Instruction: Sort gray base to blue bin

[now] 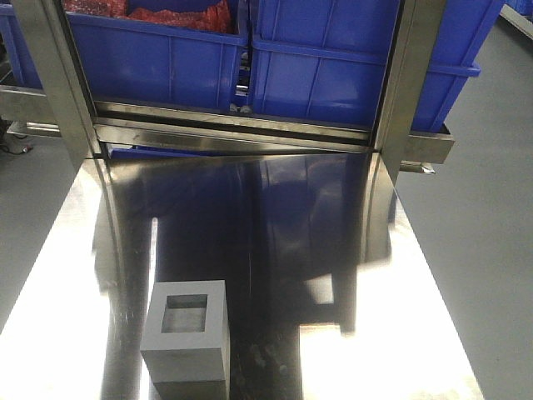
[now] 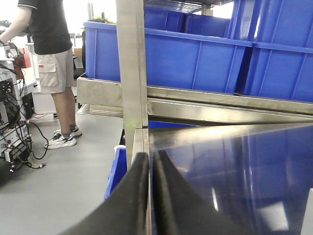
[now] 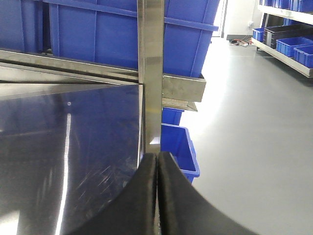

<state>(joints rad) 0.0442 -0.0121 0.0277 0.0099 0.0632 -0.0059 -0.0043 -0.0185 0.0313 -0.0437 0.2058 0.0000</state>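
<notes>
Nearest us sits the gray base [image 1: 187,333], recess up, at the worktop's [image 1: 291,250] front edge, untouched. Our left end effector [image 2: 150,196] and right end effector [image 3: 156,196] both have fingers pressed together, empty. We judge the pickup not begun: one must open, grasp the block, then reach the blue bin [image 1: 350,75] behind.

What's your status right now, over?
Left gripper shut, empty; right gripper shut, empty. Gray base sits untouched on steel table, recess up. Blue bins behind on rack; nothing seen blocking.
</notes>
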